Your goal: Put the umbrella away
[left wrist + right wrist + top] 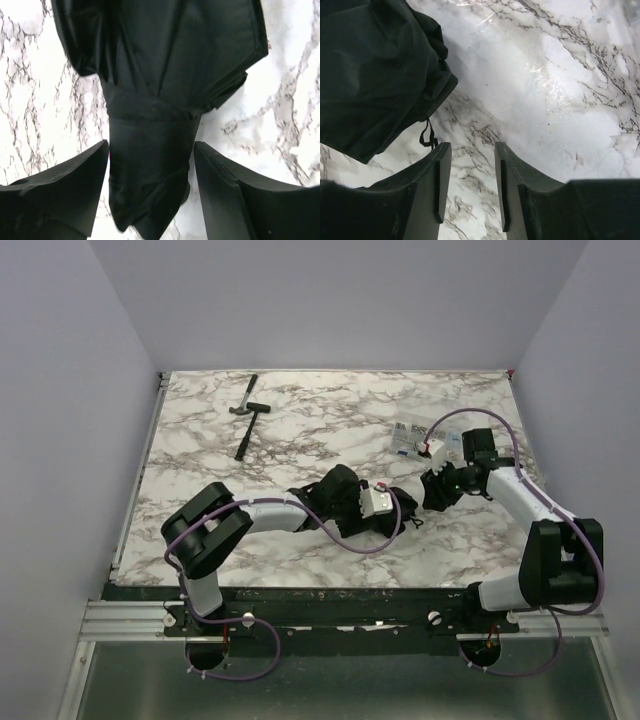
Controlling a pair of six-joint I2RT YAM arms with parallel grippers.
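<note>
A black compact umbrella (335, 490) with a matte dark fabric canopy lies collapsed and crumpled on the white, grey-veined marble counter (450, 550), about midway between the left and right edges and nearer the near edge than the far one, between the two arms. The left arm (260, 515) reaches across from the near left corner and its wrist hangs over the bundle. In the left wrist view the left jaws stand apart, and a narrow folded tail of the umbrella (165, 75) runs down between the two black fingers (60, 195); the fingertips sit just beside the cloth on both sides, and whether they touch it cannot be told, but they are not squeezing it. The right arm (520, 495) comes in from the near right corner, and the right jaws stand just off the right end of the bundle. In the right wrist view those jaws are apart with only bare marble between the fingers (427, 190); the umbrella (370, 75) fills the upper left, and a thin black cord loop (426, 136) hangs from its edge close to one fingertip. A small hammer with a black handle and grey metal head (245, 430) lies near the far left corner, well apart from the umbrella. A small white printed packet (408, 438) lies toward the far right.
</note>
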